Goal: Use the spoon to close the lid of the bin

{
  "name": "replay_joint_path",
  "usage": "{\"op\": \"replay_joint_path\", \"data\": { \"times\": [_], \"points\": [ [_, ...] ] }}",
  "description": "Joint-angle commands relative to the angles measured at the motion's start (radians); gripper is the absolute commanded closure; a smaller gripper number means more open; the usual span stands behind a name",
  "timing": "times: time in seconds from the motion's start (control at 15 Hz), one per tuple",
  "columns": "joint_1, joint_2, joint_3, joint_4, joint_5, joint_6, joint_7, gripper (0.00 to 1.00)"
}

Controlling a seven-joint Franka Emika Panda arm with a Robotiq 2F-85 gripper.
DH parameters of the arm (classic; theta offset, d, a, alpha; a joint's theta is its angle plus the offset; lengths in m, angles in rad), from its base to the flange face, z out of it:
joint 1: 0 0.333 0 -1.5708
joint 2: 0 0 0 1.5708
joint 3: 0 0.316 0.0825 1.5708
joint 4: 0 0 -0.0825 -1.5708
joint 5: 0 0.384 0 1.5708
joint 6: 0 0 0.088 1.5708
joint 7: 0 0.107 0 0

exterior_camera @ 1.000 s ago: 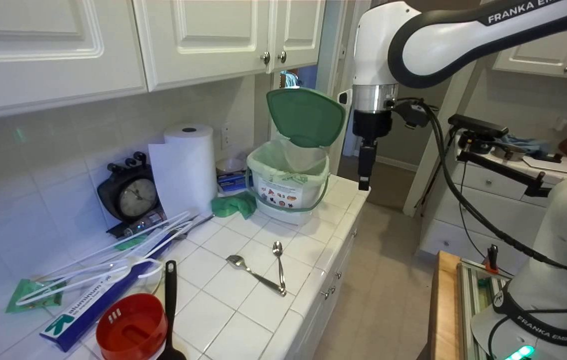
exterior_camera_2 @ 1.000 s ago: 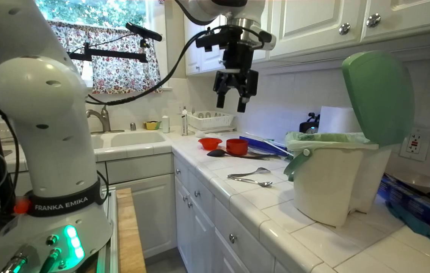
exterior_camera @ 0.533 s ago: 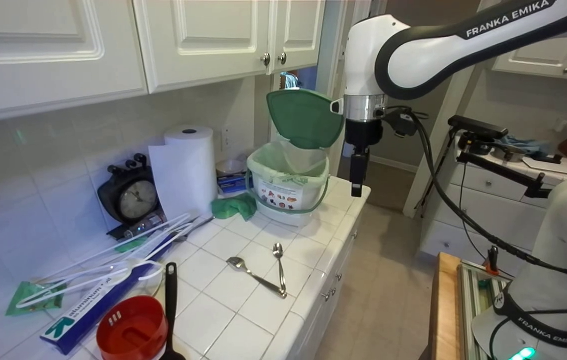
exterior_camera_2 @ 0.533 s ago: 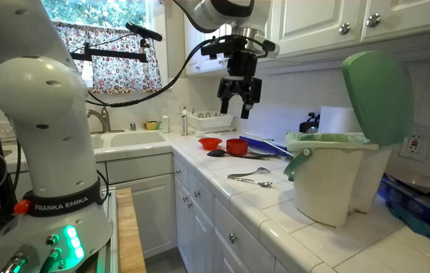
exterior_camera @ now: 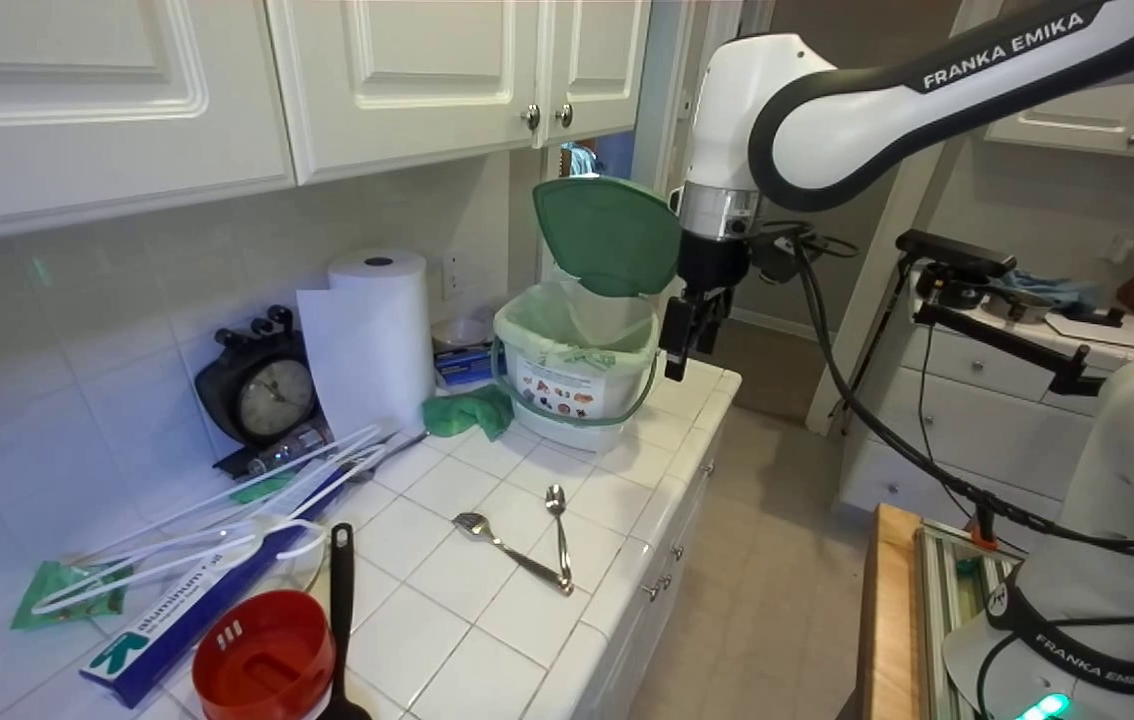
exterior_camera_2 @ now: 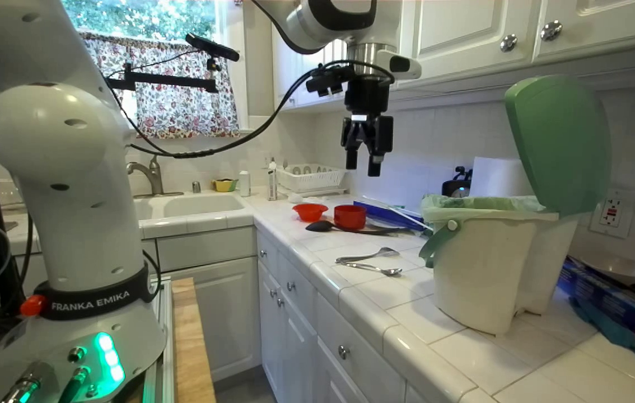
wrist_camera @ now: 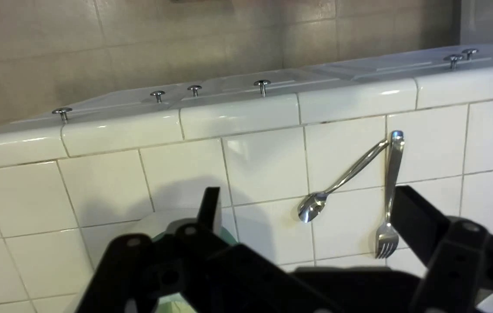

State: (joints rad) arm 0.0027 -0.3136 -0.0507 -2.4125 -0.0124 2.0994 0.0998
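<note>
Wrist view: pincer [wrist_camera: 308, 192] spread wide, spoon [wrist_camera: 313, 204] beside fork [wrist_camera: 391, 179]; both exterior views alone show raised lid [exterior_camera_2: 563, 143].

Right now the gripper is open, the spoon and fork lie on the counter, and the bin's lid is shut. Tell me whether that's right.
The lid is not shut: both exterior views show it raised, leaving the bin open. The rest holds: the gripper is open, and the spoon and fork lie on the counter.
</note>
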Motion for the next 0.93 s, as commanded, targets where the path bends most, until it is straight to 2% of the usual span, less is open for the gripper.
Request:
{"op": "replay_joint_path", "data": {
  "times": [0.0, 0.33, 0.6, 0.87],
  "points": [
    [-0.030, 0.048, 0.019, -0.032, 0.026, 0.158, 0.104, 0.00],
    [-0.026, 0.162, 0.018, -0.045, 0.074, 0.336, 0.166, 0.00],
    [-0.015, 0.254, 0.040, -0.013, 0.103, 0.379, 0.240, 0.00],
    [-0.009, 0.342, 0.059, 0.029, 0.048, 0.395, 0.333, 0.00]
  ]
}}
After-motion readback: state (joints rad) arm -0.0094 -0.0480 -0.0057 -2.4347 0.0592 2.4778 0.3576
